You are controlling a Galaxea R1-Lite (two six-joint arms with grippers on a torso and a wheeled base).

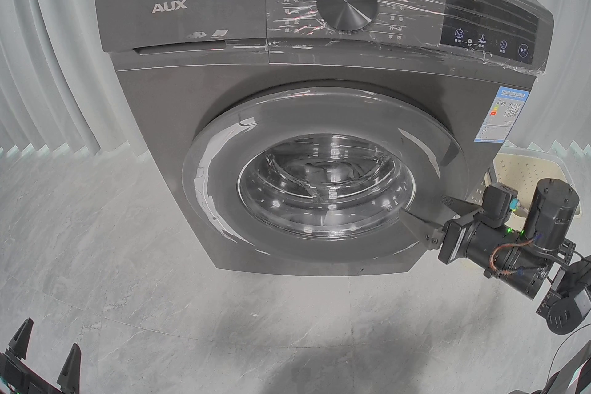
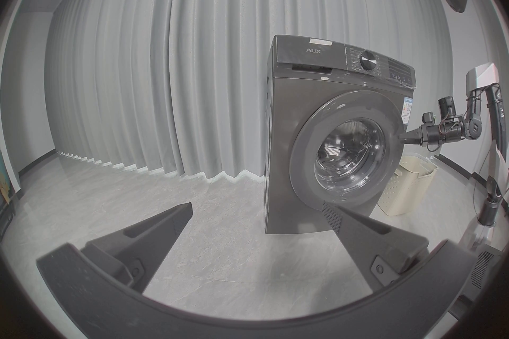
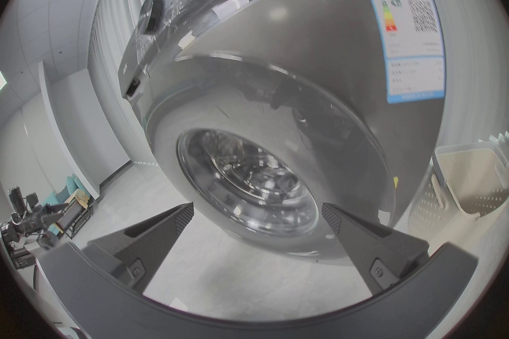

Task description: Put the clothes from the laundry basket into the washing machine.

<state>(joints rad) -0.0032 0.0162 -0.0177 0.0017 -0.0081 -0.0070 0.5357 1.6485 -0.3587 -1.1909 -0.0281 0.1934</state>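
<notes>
Left hand (image 1: pixel 49 335) is seen low above the floor (image 1: pixel 123 266), fingers spread wide, nothing held. Right hand (image 1: pixel 425 207) is likewise wide apart and empty at the right rim of the closed round door (image 1: pixel 221 167); contact cannot be confirmed. Grey clothes (image 1: pixel 329 170) are seen through the door glass, inside the washing machine (image 1: pixel 184 87). Just beside the machine's right side, the cream laundry basket (image 1: pixel 535 167) is stood on the floor, before a white curtain (image 1: pixel 37 44).
</notes>
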